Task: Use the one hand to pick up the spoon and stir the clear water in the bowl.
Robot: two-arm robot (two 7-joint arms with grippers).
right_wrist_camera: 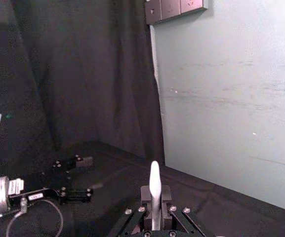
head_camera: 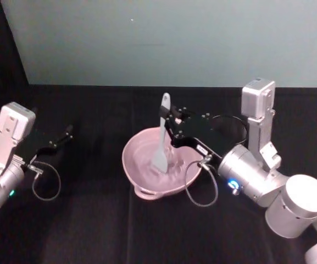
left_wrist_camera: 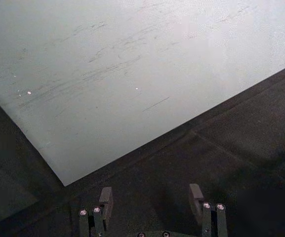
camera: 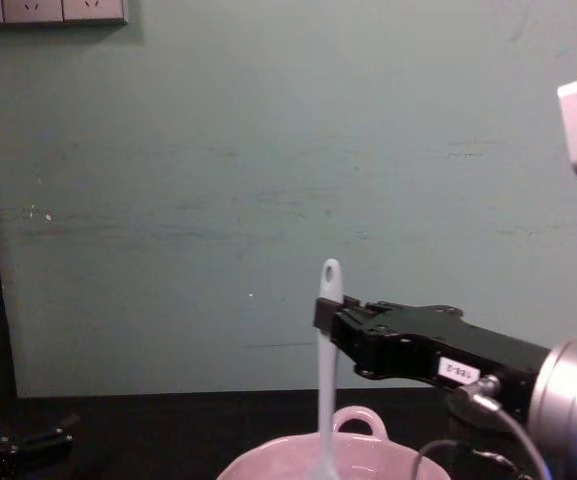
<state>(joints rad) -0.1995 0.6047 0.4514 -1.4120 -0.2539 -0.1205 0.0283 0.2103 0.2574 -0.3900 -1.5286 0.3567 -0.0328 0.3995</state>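
The pale pink bowl (head_camera: 142, 184) sits mid-table, and its loop handle (camera: 358, 420) shows in the chest view. The white spoon (head_camera: 162, 135) stands nearly upright, its flat head down inside the bowl in the barely visible water (head_camera: 174, 162). My right gripper (head_camera: 172, 122) reaches in from the right and is shut on the spoon's upper handle, just below the oval hole (camera: 330, 270). In the right wrist view the spoon handle (right_wrist_camera: 154, 182) rises between the fingers. My left gripper (head_camera: 67, 132) rests at the far left, open and empty (left_wrist_camera: 151, 197).
Black cloth covers the table (head_camera: 92, 231) and a pale green wall (head_camera: 174, 38) stands behind it. Cable loops hang from both wrists, one beside the bowl's right side (head_camera: 201, 184). A black curtain (right_wrist_camera: 83, 74) hangs at the left.
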